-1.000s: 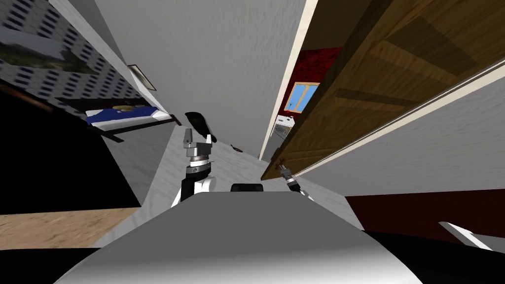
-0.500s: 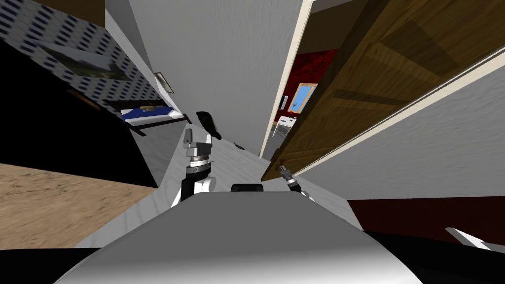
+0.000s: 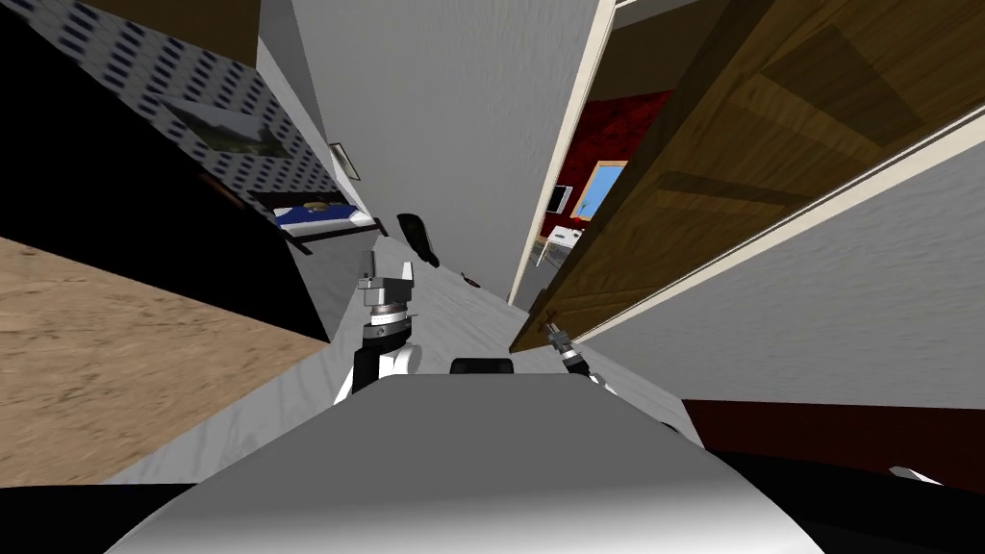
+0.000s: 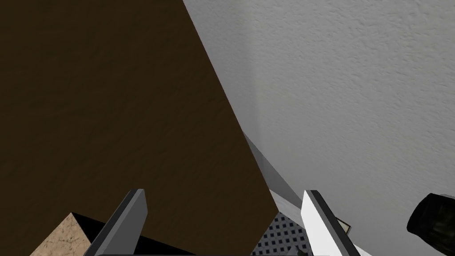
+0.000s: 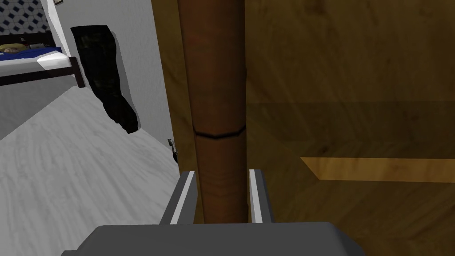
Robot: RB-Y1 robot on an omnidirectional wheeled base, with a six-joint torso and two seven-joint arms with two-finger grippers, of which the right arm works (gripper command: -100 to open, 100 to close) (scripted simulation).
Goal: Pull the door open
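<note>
A brown wooden door (image 3: 750,163) stands ajar on my right, its edge toward me. In the right wrist view my right gripper (image 5: 220,173) is shut on the door's round brown handle (image 5: 217,89), one finger pressing each side, with the door panel (image 5: 355,111) just behind. The head view shows that gripper (image 3: 551,330) low at the door's near edge. My left gripper (image 3: 390,271) is held up in front of my chest, away from the door; its fingers (image 4: 133,209) stand open with nothing between them.
A cream door frame (image 3: 568,144) borders the gap, and a red-walled room with a window (image 3: 606,188) lies beyond. A dark garment (image 3: 416,236) hangs on the grey wall ahead. A bed (image 3: 317,214) stands far left. Pale grey floor (image 3: 452,308) runs ahead.
The whole head view has swung: bed, patterned wall and tan floor have slid rightward, so I have turned. The gap beside the door looks slightly wider. Both arms keep their pose.
</note>
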